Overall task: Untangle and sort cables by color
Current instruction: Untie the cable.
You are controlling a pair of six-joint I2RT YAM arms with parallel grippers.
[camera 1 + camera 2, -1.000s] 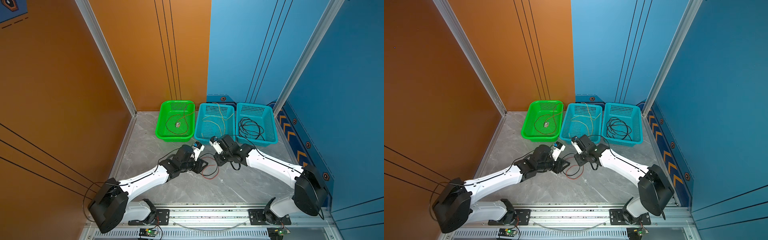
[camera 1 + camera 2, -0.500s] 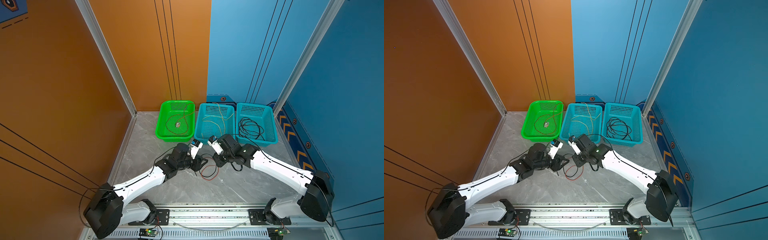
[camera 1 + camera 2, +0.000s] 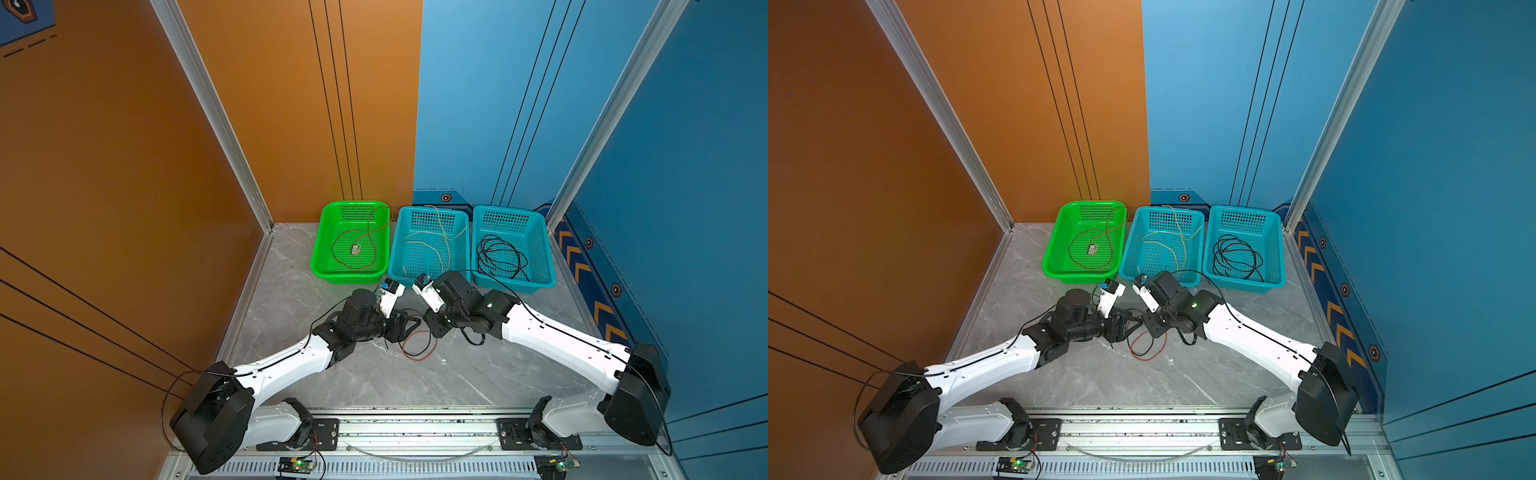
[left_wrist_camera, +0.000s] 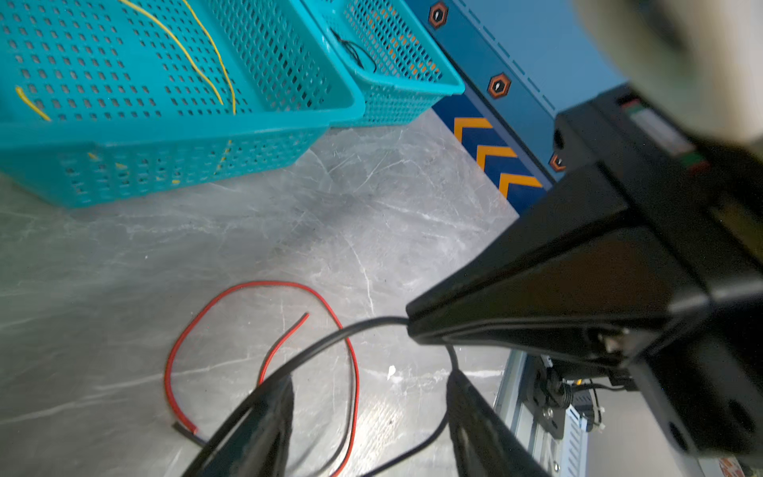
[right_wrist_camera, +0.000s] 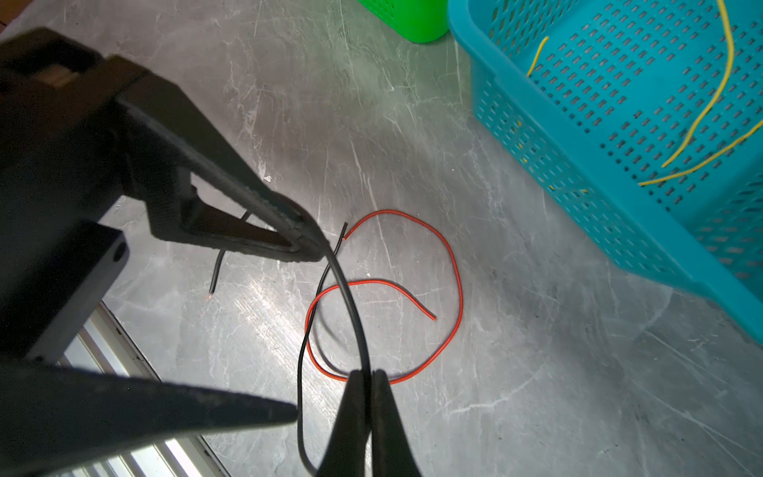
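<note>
A black cable (image 5: pixel 355 314) hangs between my two grippers above the grey floor. My right gripper (image 5: pixel 367 373) is shut on it, the wire pinched between the tips. My left gripper (image 4: pixel 371 378) is open, jaws well apart; the black cable (image 4: pixel 330 342) lies across one of its fingers (image 4: pixel 268 413). In both top views the grippers meet tip to tip, left (image 3: pixel 409 326) and right (image 3: pixel 434 328). A loose red cable (image 3: pixel 419 347) curls in a loop on the floor under them, also in the right wrist view (image 5: pixel 454 289).
Three baskets stand in a row at the back. The green basket (image 3: pixel 332 224) holds a red cable (image 3: pixel 353 267). The middle teal basket (image 3: pixel 405 266) holds yellow cables (image 3: pixel 428 235). The right teal basket (image 3: pixel 536 249) holds coiled black cables (image 3: pixel 498 257). Metal rail (image 3: pixel 415 424) in front.
My left gripper's jaws have spread apart over the last second. The right gripper has stayed shut on the black cable. Both arms have shifted only slightly.
</note>
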